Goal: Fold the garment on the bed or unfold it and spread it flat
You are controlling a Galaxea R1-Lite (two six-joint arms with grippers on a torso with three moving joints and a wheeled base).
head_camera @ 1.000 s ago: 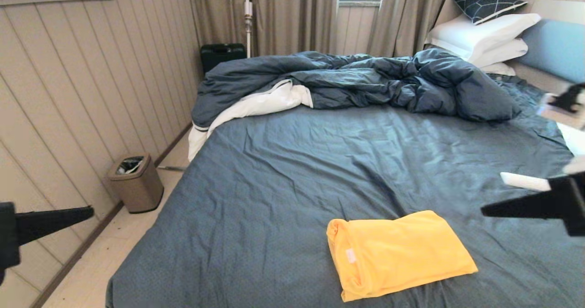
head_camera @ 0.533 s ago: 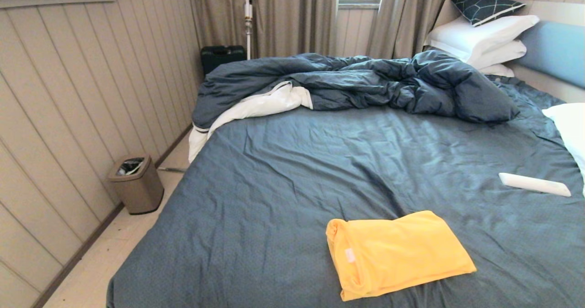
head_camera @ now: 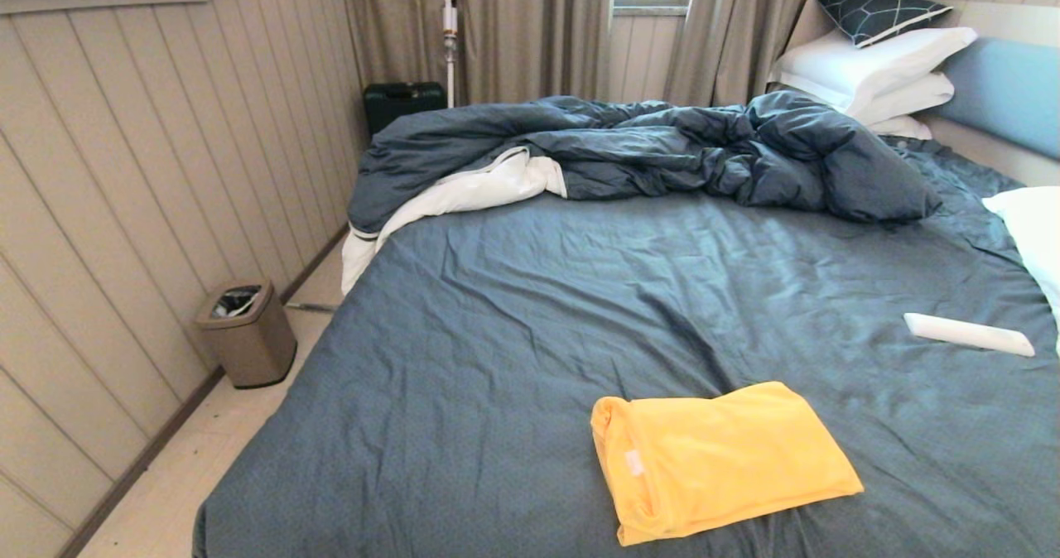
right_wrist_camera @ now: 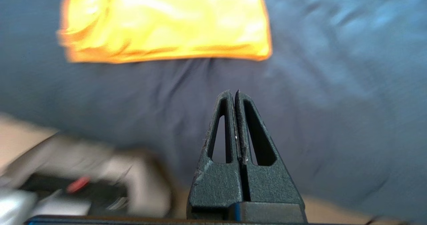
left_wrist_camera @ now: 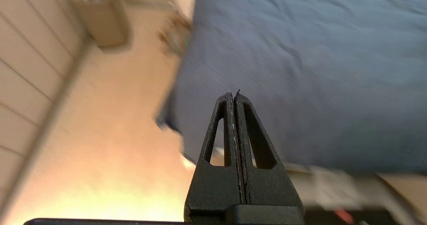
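Beige panelled walls and long curtains are closing in a bedroom where the bed (head_camera: 513, 326) is taking most of the floor, its dark blue-grey sheet lying wrinkled. The yellow T-shirt (head_camera: 720, 457) is resting as a folded packet near the front edge of the sheet, with its small white neck label facing up. Neither arm is showing in the head view. The left gripper (left_wrist_camera: 234, 96) is hanging over the bed's side edge and the floor, with its fingers pressed together on nothing; the right gripper (right_wrist_camera: 233, 94) is hovering over bare sheet just short of the shirt, also closed and empty. I judge the fold is looking finished, so the main risk is coming from any new contact: a closed fingertip dragging over the packet could be pulling the layers open, or pinching the sheet together with the cloth. A rumpled duvet (head_camera: 646, 152), white pillows (head_camera: 878, 61) and a white remote control (head_camera: 967, 334) are lying well apart from the shirt, and a small bin (head_camera: 246, 333) is standing on the floor; nothing is blocking the way.
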